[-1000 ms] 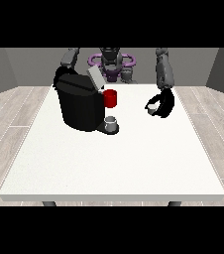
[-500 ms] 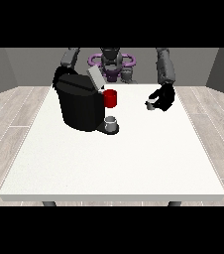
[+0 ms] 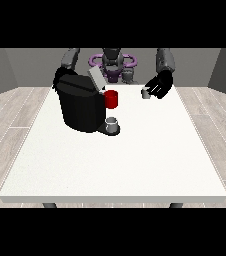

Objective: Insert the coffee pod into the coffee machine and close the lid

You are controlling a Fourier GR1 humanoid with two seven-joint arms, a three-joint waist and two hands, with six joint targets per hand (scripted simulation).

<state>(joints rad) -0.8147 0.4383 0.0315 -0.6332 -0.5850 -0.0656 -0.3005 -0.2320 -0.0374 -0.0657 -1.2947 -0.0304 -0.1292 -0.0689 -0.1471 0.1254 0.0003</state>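
Observation:
A black coffee machine stands on the white table at the left, its grey lid tilted up and open. A red part sits at its front, and a small grey cup stands on its drip base. The hand at the view's right is raised above the table's far side with its fingers curled round a small grey coffee pod. The hand at the view's left is mostly hidden behind the machine's top.
The robot's torso with a purple ring stands behind the table's far edge. Wooden floor surrounds the table. The white tabletop stretches wide in front of the machine and to the right.
The hand at the view's right has lifted the pod up and moved it towards the far side and slightly towards the machine. The machine and the other arm have not moved.

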